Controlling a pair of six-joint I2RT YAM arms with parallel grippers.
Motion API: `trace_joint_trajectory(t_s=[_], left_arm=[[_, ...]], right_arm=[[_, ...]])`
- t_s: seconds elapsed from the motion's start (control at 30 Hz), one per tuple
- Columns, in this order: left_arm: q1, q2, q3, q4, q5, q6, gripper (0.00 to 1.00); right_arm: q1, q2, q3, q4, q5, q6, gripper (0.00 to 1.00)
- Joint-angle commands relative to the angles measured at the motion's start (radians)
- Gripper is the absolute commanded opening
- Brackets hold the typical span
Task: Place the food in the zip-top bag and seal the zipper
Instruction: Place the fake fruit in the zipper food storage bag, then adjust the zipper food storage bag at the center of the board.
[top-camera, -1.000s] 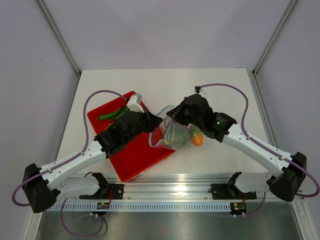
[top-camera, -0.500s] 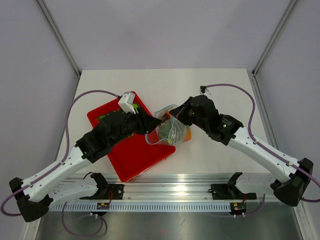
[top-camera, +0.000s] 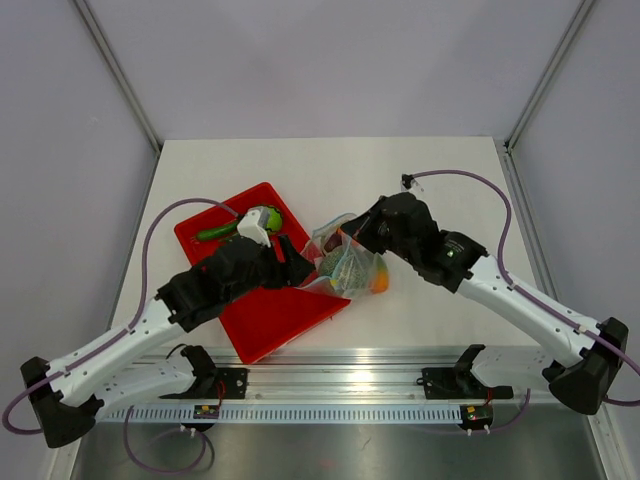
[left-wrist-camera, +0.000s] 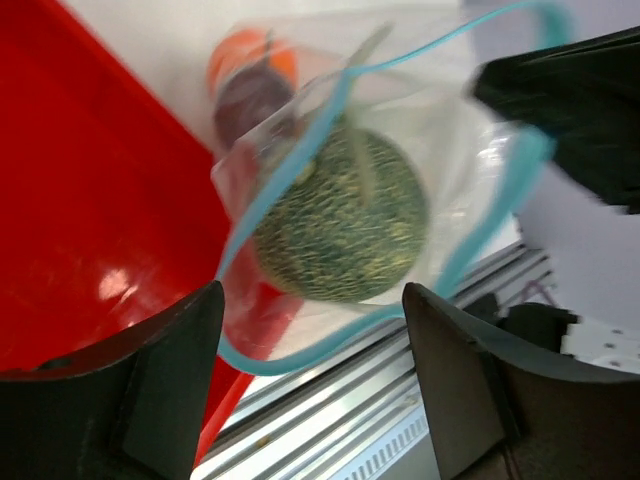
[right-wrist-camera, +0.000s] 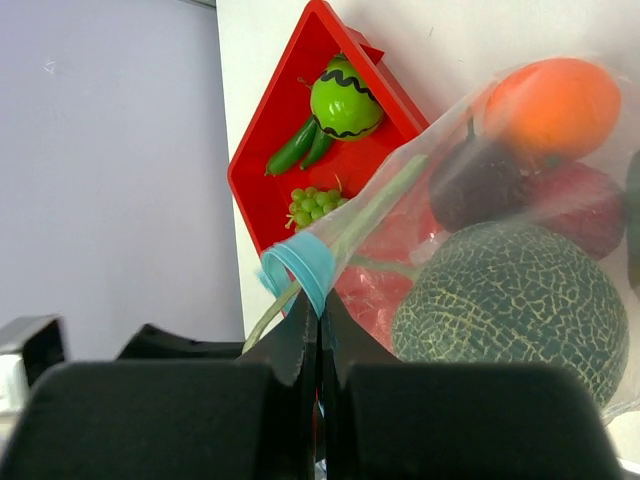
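While the right gripper (right-wrist-camera: 318, 310) stands pinched shut on the zipper (right-wrist-camera: 300, 265), holding the zip-top bag (top-camera: 345, 262) at the red tray (top-camera: 265, 320) edge, the left gripper (left-wrist-camera: 312, 300) hangs wide open and empty, facing the bag's mouth. Melon (left-wrist-camera: 340, 225): inside. Grapes (right-wrist-camera: 315, 205), cucumber (right-wrist-camera: 295, 147): on the tray, apparently nearer the left arm.

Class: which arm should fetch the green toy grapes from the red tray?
Left. The left gripper is open by the flat red tray with the green grape bunch; the right gripper pinches the clear bag's light blue zipper.
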Motion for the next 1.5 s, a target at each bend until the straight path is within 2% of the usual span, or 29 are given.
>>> trace_joint_trajectory(t_s=[0.0, 0.07, 0.1, 0.27, 0.37, 0.4, 0.43, 0.5, 0.63, 0.67, 0.77, 0.9, 1.0, 1.13, 1.2, 1.3, 1.47], left_arm=[[-0.003, 0.008, -0.037, -0.001, -0.053, -0.029, 0.72], [-0.003, 0.01, -0.049, 0.0, -0.077, -0.032, 0.68], [-0.003, 0.008, -0.061, 0.002, -0.083, -0.032, 0.62], [-0.003, 0.022, -0.083, 0.02, -0.068, -0.028, 0.55], [-0.003, 0.036, -0.084, 0.034, -0.051, -0.034, 0.3], [-0.003, 0.039, -0.086, 0.051, -0.039, -0.034, 0.19], [-0.003, 0.046, -0.078, 0.059, -0.033, -0.032, 0.0], [-0.003, 0.068, -0.06, 0.088, 0.001, -0.02, 0.0], [-0.005, 0.216, 0.118, 0.071, 0.108, 0.04, 0.0], [-0.005, 0.276, 0.211, 0.068, 0.134, 0.049, 0.0], [-0.008, 0.333, 0.348, 0.082, 0.212, 0.069, 0.0], [-0.006, 0.411, 0.481, 0.059, 0.226, 0.087, 0.0], [-0.006, 0.456, 0.502, 0.057, 0.226, 0.102, 0.0], [-0.005, 0.612, 0.496, 0.083, 0.265, 0.121, 0.0], [-0.005, 0.678, 0.525, 0.089, 0.297, 0.119, 0.0], [-0.008, 0.763, 0.64, 0.074, 0.378, 0.119, 0.0], [-0.019, 0.731, 0.81, 0.01, 0.374, 0.164, 0.0]], right_arm=[[0.008, -0.048, 0.011, 0.034, 0.042, 0.011, 0.0], [0.008, -0.061, 0.005, 0.029, 0.05, 0.012, 0.0], [0.008, -0.064, 0.003, 0.028, 0.05, 0.012, 0.0], [0.008, -0.074, -0.003, 0.032, 0.053, 0.014, 0.0], [0.008, -0.074, -0.009, 0.032, 0.053, 0.017, 0.0], [0.008, -0.076, -0.012, 0.028, 0.056, 0.017, 0.0], [0.007, -0.076, -0.014, 0.025, 0.064, 0.017, 0.0], [0.008, -0.085, -0.017, -0.01, 0.081, 0.005, 0.0], [0.005, -0.136, -0.018, -0.138, 0.212, -0.028, 0.0], [0.005, -0.163, 0.0, -0.167, 0.231, -0.034, 0.0], [0.005, -0.199, 0.09, -0.251, 0.271, -0.11, 0.0], [0.004, -0.188, 0.227, -0.522, 0.334, -0.193, 0.0], [0.004, -0.237, 0.166, -0.656, 0.406, -0.16, 0.0], [0.004, -0.314, 0.004, -0.724, 0.461, -0.081, 0.0], [0.002, -0.308, -0.008, -0.724, 0.455, -0.08, 0.0], [0.004, -0.251, 0.054, -0.734, 0.438, -0.119, 0.0], [0.002, -0.208, 0.219, -0.745, 0.432, -0.196, 0.0]])
